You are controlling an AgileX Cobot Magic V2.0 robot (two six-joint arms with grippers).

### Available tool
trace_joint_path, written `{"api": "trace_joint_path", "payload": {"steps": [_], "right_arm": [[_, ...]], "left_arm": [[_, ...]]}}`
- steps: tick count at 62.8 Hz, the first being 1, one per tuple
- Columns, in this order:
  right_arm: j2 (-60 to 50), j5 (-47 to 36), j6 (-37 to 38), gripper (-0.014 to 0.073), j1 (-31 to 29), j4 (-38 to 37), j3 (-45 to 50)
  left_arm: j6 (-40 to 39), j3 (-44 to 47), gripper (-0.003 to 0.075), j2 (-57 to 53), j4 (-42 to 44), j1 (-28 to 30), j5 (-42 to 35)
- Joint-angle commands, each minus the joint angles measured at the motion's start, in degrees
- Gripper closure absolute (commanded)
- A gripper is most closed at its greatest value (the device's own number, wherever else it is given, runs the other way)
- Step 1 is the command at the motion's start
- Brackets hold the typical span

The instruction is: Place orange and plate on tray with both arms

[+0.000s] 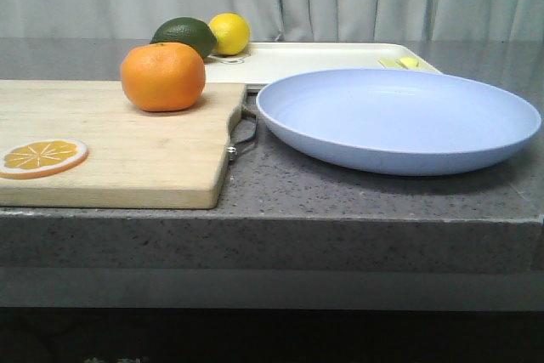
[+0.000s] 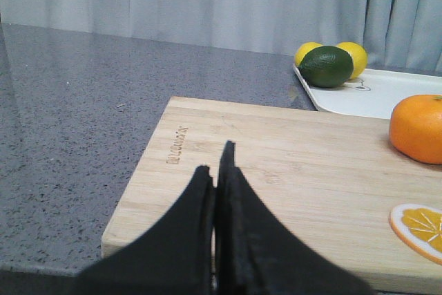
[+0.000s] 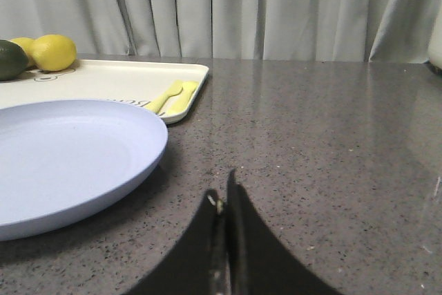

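Observation:
The orange [image 1: 163,76] rests on the far right part of a wooden cutting board [image 1: 127,155]; it also shows at the edge of the left wrist view as the orange [image 2: 417,129]. A pale lavender-blue plate [image 1: 398,118] lies on the grey counter right of the board, and the plate [image 3: 65,157] is close to my right gripper. Behind both lies the cream tray [image 1: 319,59], also the tray [image 3: 103,81]. My left gripper [image 2: 215,164] is shut and empty over the board's near end. My right gripper [image 3: 222,191] is shut and empty above bare counter beside the plate. Neither arm shows in the front view.
A green avocado [image 1: 185,36] and a yellow lemon [image 1: 229,33] sit at the tray's far left corner. Pale yellow cutlery [image 3: 173,97] lies at the tray's right end. An orange slice [image 1: 42,157] lies on the board's near left. A grey curtain hangs behind the counter.

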Motion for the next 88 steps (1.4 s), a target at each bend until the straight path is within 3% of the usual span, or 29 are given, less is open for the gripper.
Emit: {"api": "trace_joint_path", "payload": {"steps": [1,36,56,71,88], "right_arm": [[-1.34,-4.66,-0.18,0.0662,-0.29,-0.65,-0.29],[-1.34,-4.66,-0.18,0.0662,-0.29,-0.65,-0.29],[-1.34,-3.06,-0.18,0.0662,-0.29,-0.65,-3.25],[-0.15,5.19,-0.18,0.0662,-0.29,-0.65,-15.15],[10.34,13.23,-0.56,0.0662,-0.29,-0.77,-29.79]], "left_arm": [[-0.38,0.37,0.0738,-1.20,-0.53,0.07,-4.48],[-0.38,0.37,0.0738,-1.20,-0.53,0.07,-4.48],[-0.38,-2.30,0.0738,-1.20,-0.27,0.07,-11.70],[-0.38,-15.88,0.0738,0.64,-0.27,0.07,-2.61],[0.12,-34.51,0.0738,12.37,-0.16,0.07,10.84]]}}
